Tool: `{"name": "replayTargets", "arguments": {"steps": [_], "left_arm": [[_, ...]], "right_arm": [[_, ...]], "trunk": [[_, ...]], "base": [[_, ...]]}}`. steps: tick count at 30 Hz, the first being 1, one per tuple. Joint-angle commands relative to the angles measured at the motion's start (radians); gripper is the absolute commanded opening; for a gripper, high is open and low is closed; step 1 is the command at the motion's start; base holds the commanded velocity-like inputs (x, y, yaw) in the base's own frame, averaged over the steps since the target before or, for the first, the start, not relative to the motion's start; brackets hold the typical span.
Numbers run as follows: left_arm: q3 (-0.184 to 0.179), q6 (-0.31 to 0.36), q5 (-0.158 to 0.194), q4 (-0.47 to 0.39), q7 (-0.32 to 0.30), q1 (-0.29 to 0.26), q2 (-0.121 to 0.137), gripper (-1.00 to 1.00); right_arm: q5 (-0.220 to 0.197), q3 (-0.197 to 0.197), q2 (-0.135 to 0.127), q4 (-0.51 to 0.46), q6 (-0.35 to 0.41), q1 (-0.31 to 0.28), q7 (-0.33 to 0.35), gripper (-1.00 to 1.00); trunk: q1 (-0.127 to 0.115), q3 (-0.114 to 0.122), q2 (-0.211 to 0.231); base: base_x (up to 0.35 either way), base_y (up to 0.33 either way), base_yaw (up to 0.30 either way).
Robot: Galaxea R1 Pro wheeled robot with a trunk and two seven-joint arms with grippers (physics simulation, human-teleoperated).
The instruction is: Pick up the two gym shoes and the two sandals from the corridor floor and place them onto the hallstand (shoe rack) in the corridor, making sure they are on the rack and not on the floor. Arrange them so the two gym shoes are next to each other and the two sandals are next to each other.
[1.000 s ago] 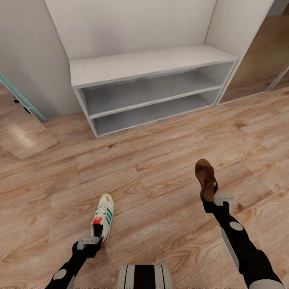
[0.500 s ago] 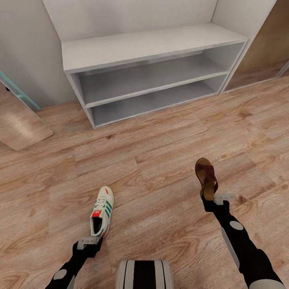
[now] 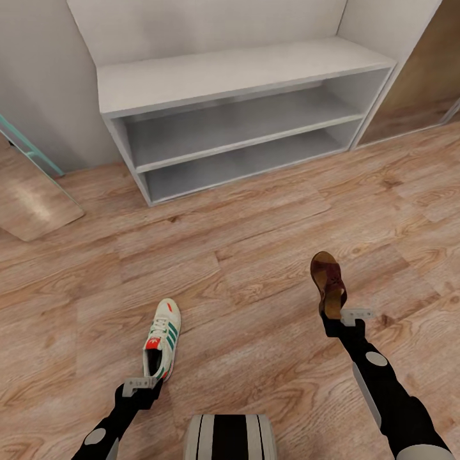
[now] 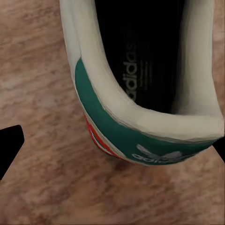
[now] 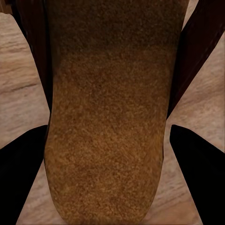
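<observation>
One white gym shoe (image 3: pixel 163 338) with green stripes lies toe-forward on the wood-plank corridor floor (image 3: pixel 255 236). My left gripper (image 3: pixel 142 386) is open at its heel. In the left wrist view the green heel (image 4: pixel 140 140) sits between the two dark fingertips (image 4: pixel 9 145). My right gripper (image 3: pixel 338 319) is shut on the heel end of one dark brown sandal (image 3: pixel 327 281), whose tan footbed (image 5: pixel 108 117) shows close up. Ahead stands a low pale grey two-level shelf unit (image 3: pixel 236 70); the wall above it is cut off, so I cannot tell if it is the hallstand.
A reflective panel with a teal edge (image 3: pixel 32 191) stands left of the unit, and a wood-toned door panel (image 3: pixel 428 76) right of it. White walls close in both sides. Open floor lies between me and the unit. My base (image 3: pixel 230 437) shows at the bottom.
The view moved closer to the shelf unit and slightly right a second ago, then held still. Only the sandal stays in the same place relative to my grippers.
</observation>
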Motion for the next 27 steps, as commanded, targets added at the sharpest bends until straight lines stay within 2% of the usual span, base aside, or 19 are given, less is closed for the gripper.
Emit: {"name": "replayTargets", "arguments": {"steps": [1,27], "left_arm": [[0.009,-0.004,-0.007,0.0,-0.007,-0.001,-0.001,1.0],[0.008,-0.005,-0.005,-0.001,-0.007,-0.002,-0.001,1.0]], "right_arm": [[0.004,-0.002,0.0,-0.002,0.006,0.0,0.005,-1.0],[0.004,-0.002,0.0,-0.002,0.006,0.0,0.005,-1.0]], "trunk": [[0.0,-0.001,0.0],[0.0,-0.001,0.0]], "base": [[0.047,0.0,0.0],[0.008,0.0,0.0]]}}
